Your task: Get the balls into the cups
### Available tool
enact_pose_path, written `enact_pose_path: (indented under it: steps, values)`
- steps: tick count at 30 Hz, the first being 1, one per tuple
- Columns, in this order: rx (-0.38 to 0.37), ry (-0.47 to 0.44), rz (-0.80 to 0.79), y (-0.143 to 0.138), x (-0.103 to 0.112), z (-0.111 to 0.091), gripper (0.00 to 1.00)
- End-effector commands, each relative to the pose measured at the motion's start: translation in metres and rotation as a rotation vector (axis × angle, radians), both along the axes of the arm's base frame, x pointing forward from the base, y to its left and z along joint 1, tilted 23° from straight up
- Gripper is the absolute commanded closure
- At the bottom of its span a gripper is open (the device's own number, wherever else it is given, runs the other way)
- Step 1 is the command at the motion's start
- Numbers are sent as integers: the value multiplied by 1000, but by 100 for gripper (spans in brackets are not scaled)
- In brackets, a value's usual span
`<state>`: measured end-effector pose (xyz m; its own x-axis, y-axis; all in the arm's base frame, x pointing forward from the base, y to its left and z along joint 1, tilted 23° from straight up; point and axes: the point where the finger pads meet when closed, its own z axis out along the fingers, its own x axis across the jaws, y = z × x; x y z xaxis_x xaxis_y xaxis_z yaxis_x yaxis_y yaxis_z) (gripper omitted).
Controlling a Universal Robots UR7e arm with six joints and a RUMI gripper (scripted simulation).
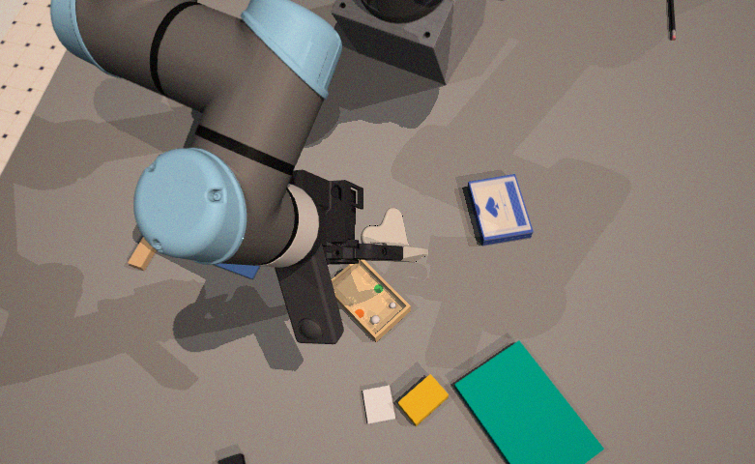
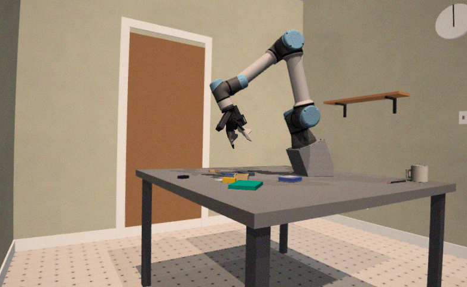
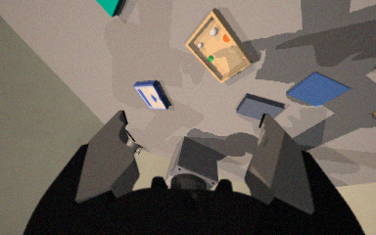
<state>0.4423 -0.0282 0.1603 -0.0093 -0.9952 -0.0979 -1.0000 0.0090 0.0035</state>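
The wooden puzzle (image 1: 371,299) lies flat on the table, a shallow tray with a green cup (image 1: 377,288) and an orange cup (image 1: 359,313). The large ball lies next to the orange cup and the small ball lies near the tray's edge. The puzzle also shows in the wrist view (image 3: 218,46) and in the side view (image 2: 241,176). My gripper (image 2: 238,136) hangs high above the table, open and empty, over the puzzle's area. Its fingers frame the wrist view (image 3: 195,147).
Around the puzzle lie a blue-and-white card box (image 1: 500,208), a green book (image 1: 528,404), a yellow block (image 1: 422,398), a white block (image 1: 379,403), a tan block (image 1: 141,253), a blue pad (image 3: 317,89) and a dark slate box (image 3: 259,106). The arm's base (image 1: 398,34) stands at the back.
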Motion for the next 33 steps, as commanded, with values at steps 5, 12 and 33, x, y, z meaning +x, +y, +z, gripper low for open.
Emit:
enact_pose_path:
  steps: [5,12,33]
  values:
    - [-125,-68,130,19,13,-13,0]
    - [-163,-133,261,10,22,-31,0]
    - [-317,-276,614,-12,28,-67,0]
